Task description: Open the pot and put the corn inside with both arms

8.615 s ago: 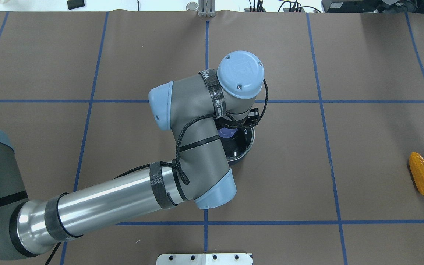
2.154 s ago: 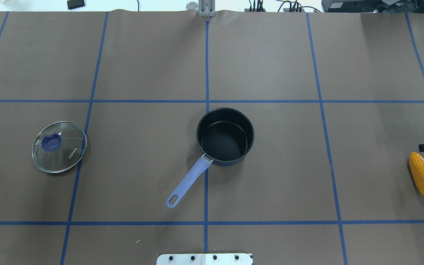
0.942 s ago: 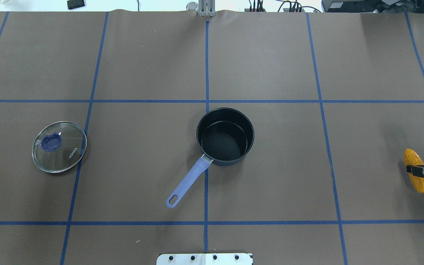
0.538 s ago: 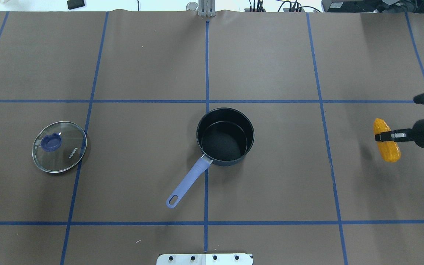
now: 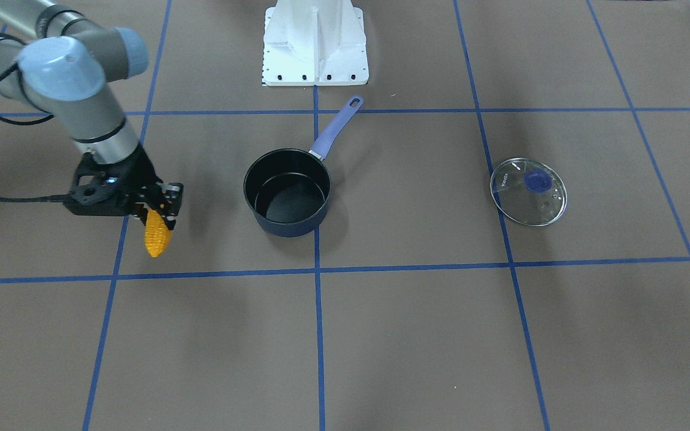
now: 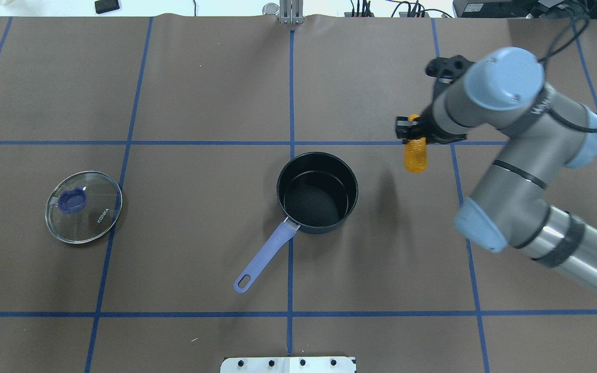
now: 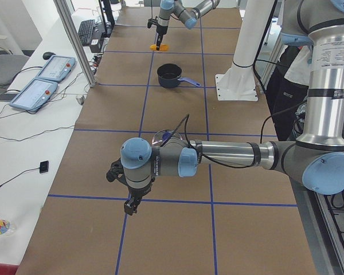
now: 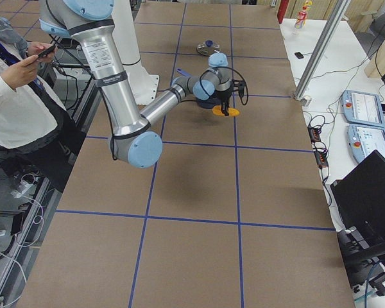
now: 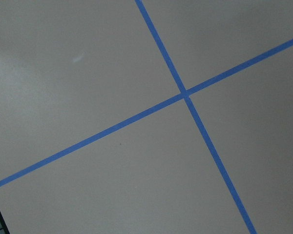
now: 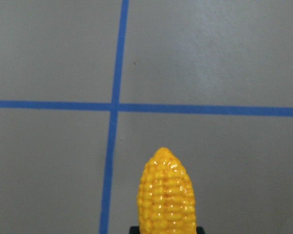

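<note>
Broadly, the brown worktop [image 6: 200,77] has the right arm [image 6: 511,171] reaching in from its right end and the left arm [image 7: 229,154] raised near its left end. The open pot [image 6: 317,191] sits at the middle, the glass lid [image 6: 83,206] toward the left end. The corn [image 6: 415,155] hangs, seemingly lifted clear, between the pot and the right end, pinched in the right hand [image 6: 408,131]. Whether the left hand [image 7: 130,206] is wide or narrow I cannot tell.

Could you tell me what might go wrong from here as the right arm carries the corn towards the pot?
1. The right pincer holds the corn near its middle, with an end sticking out on each side, so it could slip or pivot in transit.
2. The corn hangs beside the pot, not over it; a low or off-centre approach might knock the rim or drop the corn onto the table.
</note>
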Controlling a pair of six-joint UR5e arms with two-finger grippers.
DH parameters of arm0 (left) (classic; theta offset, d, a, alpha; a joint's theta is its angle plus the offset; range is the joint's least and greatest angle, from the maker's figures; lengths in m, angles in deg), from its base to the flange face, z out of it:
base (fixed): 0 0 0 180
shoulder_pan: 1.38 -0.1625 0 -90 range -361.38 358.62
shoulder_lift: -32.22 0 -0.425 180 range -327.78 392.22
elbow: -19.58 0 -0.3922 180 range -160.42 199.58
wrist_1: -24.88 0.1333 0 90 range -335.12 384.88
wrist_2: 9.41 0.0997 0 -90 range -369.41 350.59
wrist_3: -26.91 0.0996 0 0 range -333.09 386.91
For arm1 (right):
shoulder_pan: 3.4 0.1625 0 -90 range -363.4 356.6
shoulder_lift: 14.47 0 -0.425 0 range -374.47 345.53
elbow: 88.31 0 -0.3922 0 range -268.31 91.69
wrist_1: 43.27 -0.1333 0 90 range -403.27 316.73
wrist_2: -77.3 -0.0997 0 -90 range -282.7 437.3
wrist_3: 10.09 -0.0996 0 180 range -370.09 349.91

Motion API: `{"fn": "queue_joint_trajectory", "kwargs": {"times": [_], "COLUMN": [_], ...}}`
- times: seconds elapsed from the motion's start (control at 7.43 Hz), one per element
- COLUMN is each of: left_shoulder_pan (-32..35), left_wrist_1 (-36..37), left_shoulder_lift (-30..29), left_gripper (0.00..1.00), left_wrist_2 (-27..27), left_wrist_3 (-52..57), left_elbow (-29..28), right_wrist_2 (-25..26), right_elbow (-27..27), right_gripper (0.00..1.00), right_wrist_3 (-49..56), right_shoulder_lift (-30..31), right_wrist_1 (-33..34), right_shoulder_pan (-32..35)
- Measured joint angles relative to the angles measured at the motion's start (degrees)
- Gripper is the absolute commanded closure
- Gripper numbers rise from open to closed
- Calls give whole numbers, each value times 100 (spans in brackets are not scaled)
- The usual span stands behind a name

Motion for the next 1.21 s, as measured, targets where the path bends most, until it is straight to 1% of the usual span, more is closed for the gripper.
{"fn": "queue_joint_trajectory", "kwargs": {"times": [0.13,0.27,0.4,0.67,0.81,0.94,1.08,1.21], "left_shoulder_pan": [0,1,2,2,3,3,3,3], "left_wrist_1": [0,0,0,0,0,0,0,0], "left_shoulder_lift": [15,25,38,62,70,82,106,133], "left_gripper": [2,2,2,2,2,2,2,2], "left_wrist_2": [0,0,0,0,0,0,0,0], "left_wrist_3": [-5,-8,-9,-9,-9,-9,-8,-4], "left_elbow": [-4,-6,-7,-7,-8,-7,-4,5], "right_wrist_2": [263,591,877,1186,1290,1221,883,474], "right_elbow": [77,295,520,712,741,713,598,383], "right_gripper": [100,87,1,0,0,0,0,0], "right_wrist_3": [-499,-1019,-1356,-1634,-1672,-1647,-1450,-967], "right_shoulder_lift": [-759,-1306,-1638,-1794,-1807,-1801,-1726,-1528], "right_wrist_1": [850,1228,1353,1242,1176,1173,1289,1475], "right_shoulder_pan": [-313,-679,-997,-1383,-1411,-1281,-938,-482]}}
